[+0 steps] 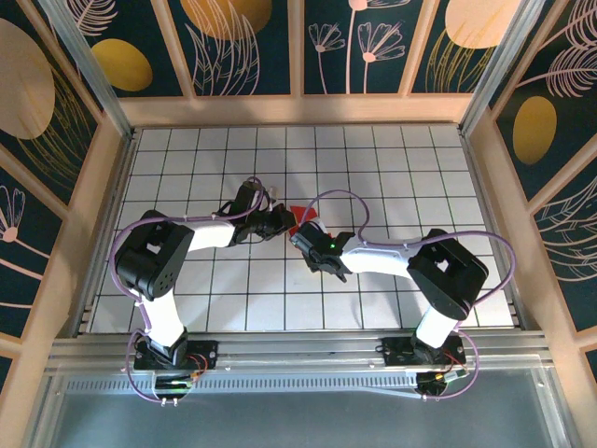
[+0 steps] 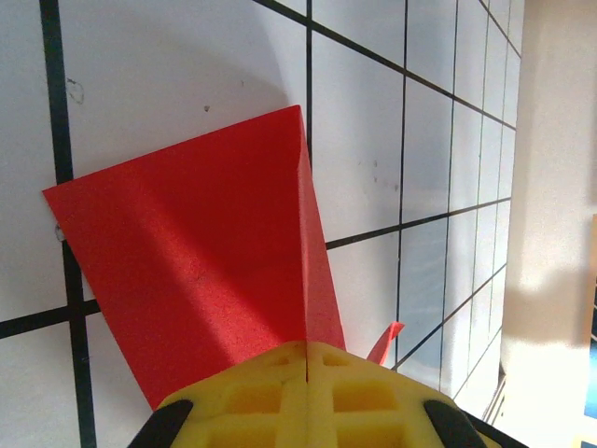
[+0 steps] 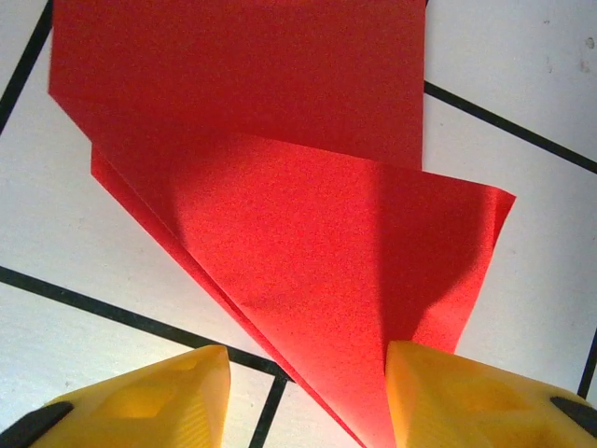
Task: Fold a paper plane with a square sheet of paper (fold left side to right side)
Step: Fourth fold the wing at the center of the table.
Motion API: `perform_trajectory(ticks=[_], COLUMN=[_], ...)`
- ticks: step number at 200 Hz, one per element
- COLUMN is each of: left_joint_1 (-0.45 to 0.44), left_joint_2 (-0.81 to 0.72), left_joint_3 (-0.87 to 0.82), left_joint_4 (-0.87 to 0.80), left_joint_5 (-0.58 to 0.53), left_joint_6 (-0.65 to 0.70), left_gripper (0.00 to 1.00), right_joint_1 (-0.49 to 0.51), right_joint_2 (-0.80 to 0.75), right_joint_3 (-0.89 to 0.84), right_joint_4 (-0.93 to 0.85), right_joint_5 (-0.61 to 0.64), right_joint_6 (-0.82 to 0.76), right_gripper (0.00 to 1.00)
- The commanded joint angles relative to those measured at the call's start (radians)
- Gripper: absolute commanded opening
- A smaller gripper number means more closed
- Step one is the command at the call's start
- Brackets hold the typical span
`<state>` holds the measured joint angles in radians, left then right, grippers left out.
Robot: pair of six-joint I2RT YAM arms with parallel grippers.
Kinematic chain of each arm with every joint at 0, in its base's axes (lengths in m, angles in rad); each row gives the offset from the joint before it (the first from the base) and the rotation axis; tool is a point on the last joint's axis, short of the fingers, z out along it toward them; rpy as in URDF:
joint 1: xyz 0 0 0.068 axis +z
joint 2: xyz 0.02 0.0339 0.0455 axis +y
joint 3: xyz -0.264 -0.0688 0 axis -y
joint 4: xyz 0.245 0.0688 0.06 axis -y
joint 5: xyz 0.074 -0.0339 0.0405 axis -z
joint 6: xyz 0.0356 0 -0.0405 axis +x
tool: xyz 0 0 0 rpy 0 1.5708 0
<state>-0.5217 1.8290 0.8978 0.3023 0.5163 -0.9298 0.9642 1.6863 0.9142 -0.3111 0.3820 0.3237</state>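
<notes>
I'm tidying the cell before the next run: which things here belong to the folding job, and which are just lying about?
Job: partly folded red paper; left gripper, shut on its crease; right gripper, fingers apart over its tip.
Just there: white grid table; patterned walls.

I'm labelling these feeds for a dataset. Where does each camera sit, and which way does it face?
Top external: above and behind the bases, looking down at the grid table; shows left arm, right arm, left tool, right tool.
Left wrist: on the left arm, looking down along its shut tool, which pinches the red paper.
Right wrist: on the right arm, looking down between its open tool's fingers.
Shared: every view has the red paper.
</notes>
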Motion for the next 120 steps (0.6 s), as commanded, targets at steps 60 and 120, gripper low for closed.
perform_trajectory(ticks=[60,120], left_joint_1=[0.006,0.006], left_joint_2=[-0.034,-0.031], left_joint_3=[0.018,0.02], left_joint_4=[-0.015,-0.025], left_joint_5=[0.01,0.004], left_joint_6=[-0.01,-0.006], left_gripper=[0.0,0.0], right_joint_1=[0.0,-0.007], right_joint_2=[0.006,0.004], right_joint_3=[0.01,0.01], right_joint_4=[0.03,0.024], right_joint_5=[0.063,0.07], right_joint_6=[0.01,0.015], right_gripper=[0.35,0.16])
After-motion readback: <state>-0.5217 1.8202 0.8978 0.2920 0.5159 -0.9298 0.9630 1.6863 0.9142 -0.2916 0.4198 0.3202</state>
